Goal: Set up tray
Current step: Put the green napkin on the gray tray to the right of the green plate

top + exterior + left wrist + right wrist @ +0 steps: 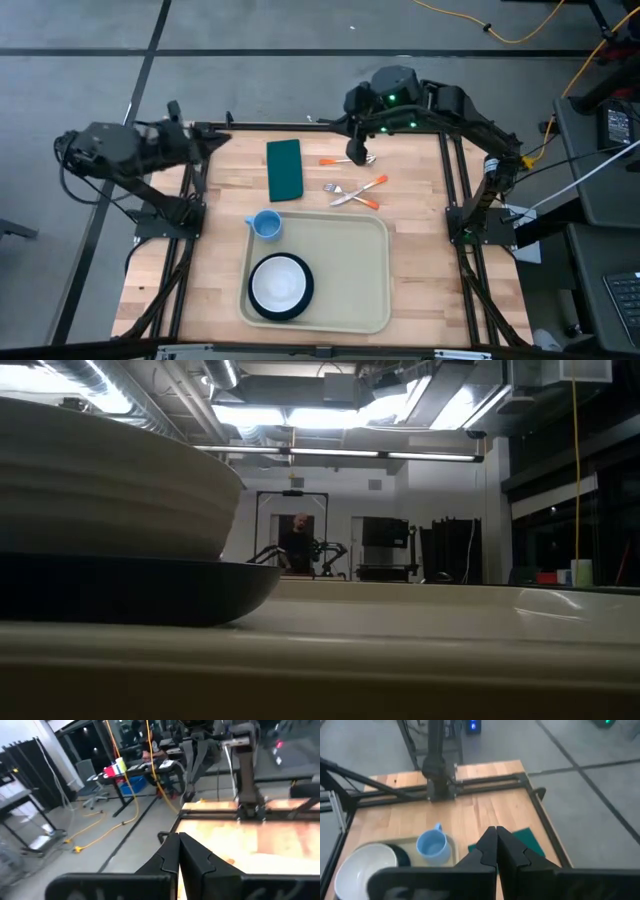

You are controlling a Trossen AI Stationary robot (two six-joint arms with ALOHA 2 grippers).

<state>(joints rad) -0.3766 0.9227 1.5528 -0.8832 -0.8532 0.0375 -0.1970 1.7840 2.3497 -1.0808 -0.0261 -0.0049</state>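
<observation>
The beige tray (350,270) lies at the table's near middle. On it a white bowl (279,282) sits in a dark plate, and a blue cup (266,224) stands in its far left corner. A dark green napkin (285,168) lies flat on the wood beyond the tray. Beside the napkin lie orange-handled utensils (356,192), two of them crossed and one (338,160) farther back. My right gripper (358,152) hangs shut above that far utensil, with nothing between its fingers (496,845). My left gripper (179,851) is shut and empty at the table's far left corner (215,140).
Bare wood shows to the left and right of the tray. Black frame rails run along the table's left, right and far edges. In the low view the tray's rim (400,650) and the plate with the bowl (110,530) fill the foreground. A person (297,542) shows far off in the room.
</observation>
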